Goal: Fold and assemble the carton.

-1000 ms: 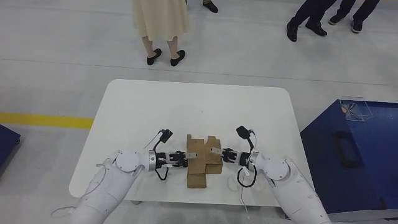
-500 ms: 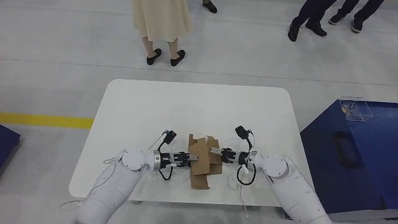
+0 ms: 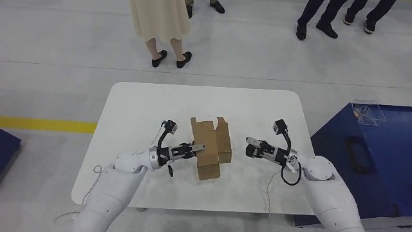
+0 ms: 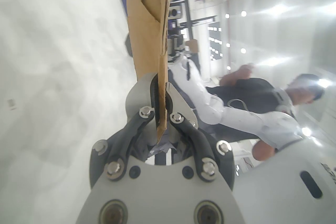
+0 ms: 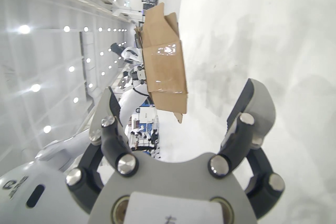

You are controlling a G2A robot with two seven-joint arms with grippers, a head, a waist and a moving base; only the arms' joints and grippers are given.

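I am gripping the carton (image 3: 209, 147) with the left end effector (image 3: 195, 148). In the left wrist view, its fingers are pressing flat on both sides of a single cardboard panel, and the panel edge is running between the pads. The carton is sitting over the middle of the white counter (image 3: 141, 113), toward the near edge. It is partly opened into a sleeve, with two flaps projecting at its far end. In the right wrist view, clear tape is showing across one brown face. I am unable to tell whether the carton's underside is touching the counter. The right end effector (image 3: 250, 147) is hovering near the carton's right side, apart from it. Its fingers are spread wide with nothing between them, and it is pointing toward the taped face.
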